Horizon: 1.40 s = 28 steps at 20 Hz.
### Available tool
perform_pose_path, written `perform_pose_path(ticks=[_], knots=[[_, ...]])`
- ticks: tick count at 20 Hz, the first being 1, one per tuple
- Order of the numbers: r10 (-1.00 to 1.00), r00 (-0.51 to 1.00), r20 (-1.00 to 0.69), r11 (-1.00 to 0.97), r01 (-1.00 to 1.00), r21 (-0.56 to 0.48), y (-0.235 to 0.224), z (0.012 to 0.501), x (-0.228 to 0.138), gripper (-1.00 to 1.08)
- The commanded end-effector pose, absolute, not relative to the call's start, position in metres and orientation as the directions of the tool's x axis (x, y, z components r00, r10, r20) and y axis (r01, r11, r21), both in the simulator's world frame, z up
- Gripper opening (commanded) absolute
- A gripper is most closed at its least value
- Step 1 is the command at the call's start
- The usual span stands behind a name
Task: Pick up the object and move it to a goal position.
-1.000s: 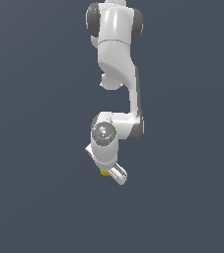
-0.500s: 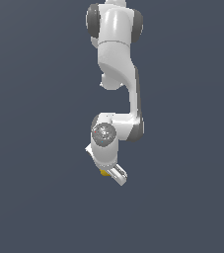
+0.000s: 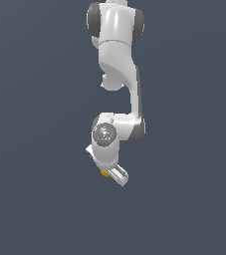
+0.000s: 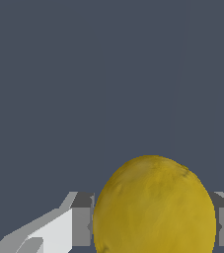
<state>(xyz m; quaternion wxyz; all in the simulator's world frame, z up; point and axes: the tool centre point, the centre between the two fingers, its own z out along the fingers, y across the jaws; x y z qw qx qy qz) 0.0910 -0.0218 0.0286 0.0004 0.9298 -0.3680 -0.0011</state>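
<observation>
The object is a small yellow lemon-like ball (image 4: 155, 207) that fills the space between my grey fingers (image 4: 81, 220) in the wrist view, touching both pads. In the exterior view only a sliver of the yellow object (image 3: 104, 173) peeks out beneath the white hand, which hides most of it. My gripper (image 3: 109, 172) hangs below the white arm, shut on the object and held above the plain dark grey ground.
The white Franka arm (image 3: 117, 55) reaches down from the top of the exterior view. Around it lies only a uniform dark grey surface (image 3: 35, 149).
The hand with the object has stayed in nearly the same place in the exterior view. The grip on the object is unchanged.
</observation>
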Motion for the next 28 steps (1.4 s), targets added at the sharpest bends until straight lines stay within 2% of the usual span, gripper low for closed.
perform_pose_path(ticks=[1,9,21,28], knots=[[-0.684,0.729,-0.001,-0.729,-0.684,0.001,-0.023,0.031,0.089,-1.00],[-0.684,0.729,-0.001,-0.729,-0.684,0.000,-0.029,0.045,0.068,-1.00],[-0.684,0.729,-0.001,-0.729,-0.684,0.000,-0.048,0.083,0.012,-1.00],[-0.684,0.729,-0.001,-0.729,-0.684,-0.001,-0.055,0.098,-0.009,-1.00]])
